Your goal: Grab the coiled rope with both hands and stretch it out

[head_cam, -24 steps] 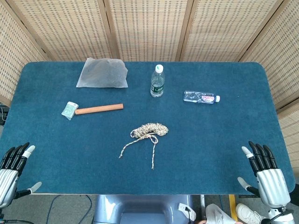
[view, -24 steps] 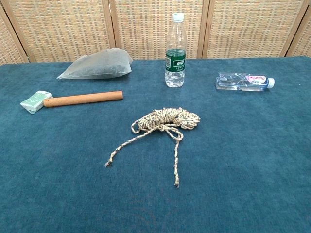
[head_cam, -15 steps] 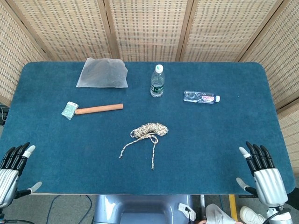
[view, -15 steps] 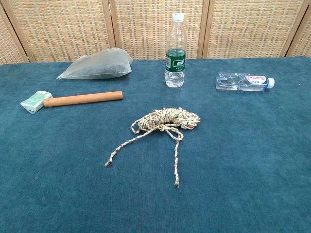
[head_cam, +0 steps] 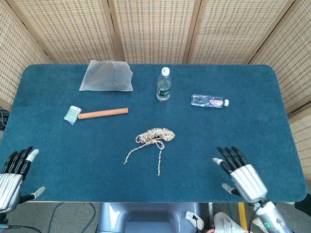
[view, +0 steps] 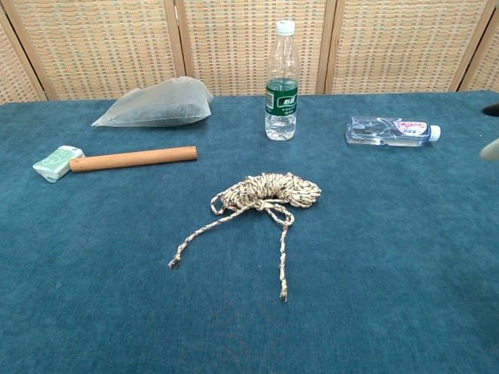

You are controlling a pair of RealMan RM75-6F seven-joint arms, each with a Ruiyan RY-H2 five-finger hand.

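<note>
A coiled beige rope (head_cam: 155,135) (view: 269,192) lies on the blue table's middle, two loose ends trailing toward the front edge. My right hand (head_cam: 240,173) hovers over the front right of the table, fingers spread and empty, well right of the rope. In the chest view only its fingertips (view: 491,148) show, blurred, at the right edge. My left hand (head_cam: 13,174) stays at the front left corner, fingers apart, holding nothing, far from the rope.
Behind the rope stand an upright water bottle (head_cam: 164,85), a lying clear bottle (head_cam: 209,101), a grey bag (head_cam: 107,76), and a wooden rod beside a small packet at the left. Wicker screens wall the table's far side.
My right hand has moved left from the table's front right corner toward the rope and now enters the chest view's right edge. The left hand and rope have not moved.
</note>
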